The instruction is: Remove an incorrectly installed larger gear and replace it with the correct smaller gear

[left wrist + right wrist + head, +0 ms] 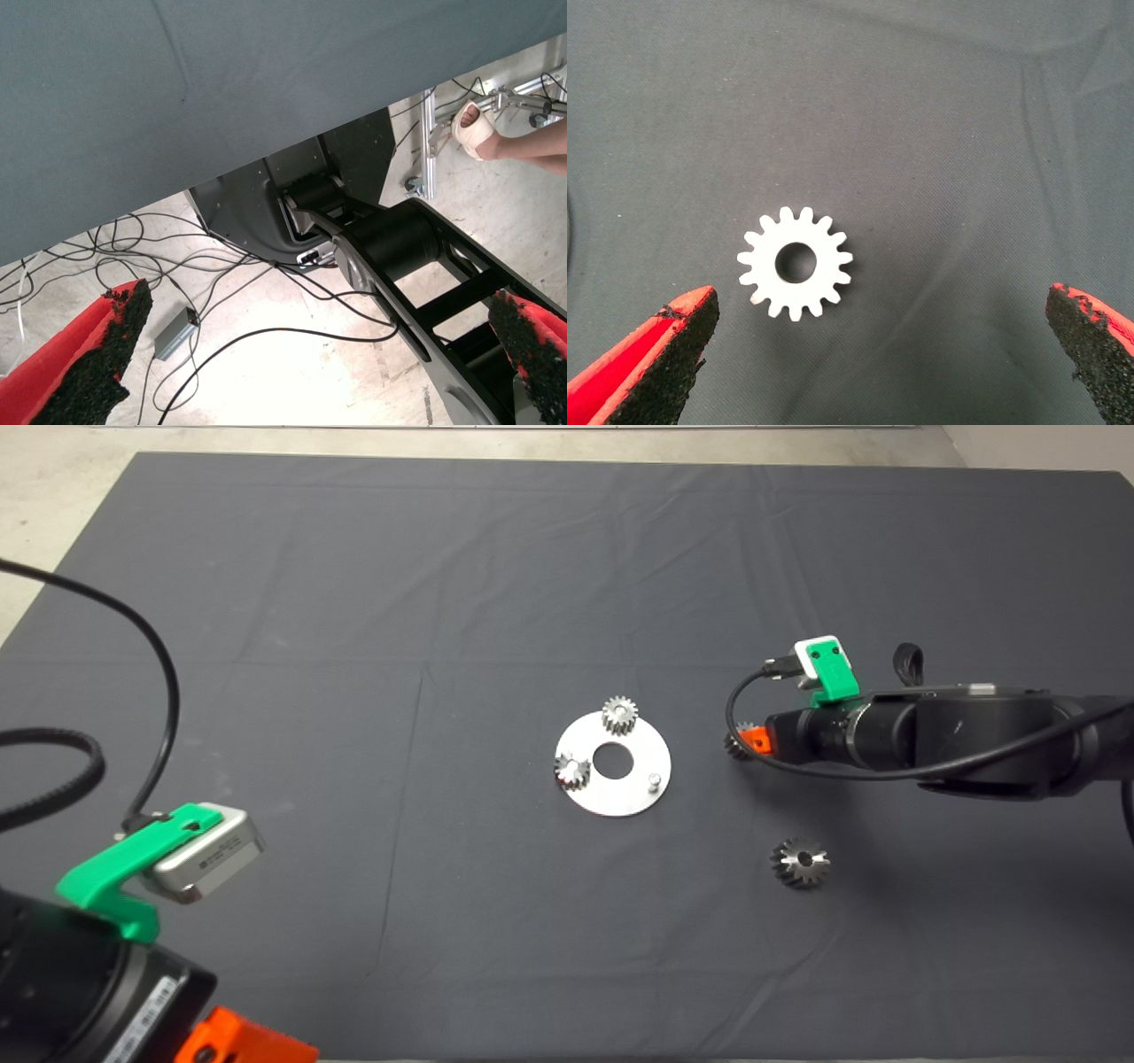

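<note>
The larger gear (800,862), with flared teeth, lies loose on the mat, to the lower right of the round silver plate (633,797). Two small silver gears (620,715) (572,771) sit on the plate, and one bare peg (654,781) stands near its right side. The smaller gear (734,740) (796,263) lies flat on the mat right of the plate. Above it hovers my right gripper (753,740) (879,301), open, its fingers (664,354) wide on both sides without touching. My left gripper (239,1041) (314,310) waits open at the lower left, holding nothing.
The dark mat (354,602) covers the table. In the left wrist view I see the mat's edge, floor cables, the robot's base (399,239) and a person's foot (478,128). A black cable (159,664) loops over the left part of the mat.
</note>
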Controlling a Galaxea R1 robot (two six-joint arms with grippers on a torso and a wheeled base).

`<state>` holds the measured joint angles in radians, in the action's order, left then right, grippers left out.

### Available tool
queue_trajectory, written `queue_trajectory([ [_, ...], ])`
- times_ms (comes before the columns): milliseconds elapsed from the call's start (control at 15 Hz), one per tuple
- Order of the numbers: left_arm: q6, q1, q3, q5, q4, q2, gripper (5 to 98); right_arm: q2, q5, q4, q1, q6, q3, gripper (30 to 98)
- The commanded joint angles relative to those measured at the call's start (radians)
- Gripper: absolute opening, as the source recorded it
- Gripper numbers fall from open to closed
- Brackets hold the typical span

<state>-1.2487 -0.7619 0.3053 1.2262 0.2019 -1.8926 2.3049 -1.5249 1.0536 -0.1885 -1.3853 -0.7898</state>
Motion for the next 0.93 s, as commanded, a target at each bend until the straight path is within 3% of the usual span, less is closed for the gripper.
queue_trajectory([
  [0,-0.005,-0.001,-0.003,0.001,0.013,-0.003,97.6,-0.005,0.006,-0.018,-0.020,-0.008,0.002,97.8],
  [67,-0.005,-0.001,-0.003,0.001,0.013,-0.003,97.6,-0.005,0.008,-0.018,-0.020,-0.008,0.002,97.8],
  [267,-0.005,-0.001,-0.003,0.001,0.013,-0.004,97.6,-0.011,0.091,-0.016,-0.019,-0.008,-0.003,97.8],
  [667,-0.005,-0.001,-0.003,0.001,0.013,-0.004,97.6,-0.015,0.129,-0.003,0.006,0.002,-0.035,97.8],
  [867,-0.005,-0.001,-0.004,0.001,0.013,-0.004,97.6,-0.021,0.256,-0.003,0.011,0.002,-0.120,97.8],
])
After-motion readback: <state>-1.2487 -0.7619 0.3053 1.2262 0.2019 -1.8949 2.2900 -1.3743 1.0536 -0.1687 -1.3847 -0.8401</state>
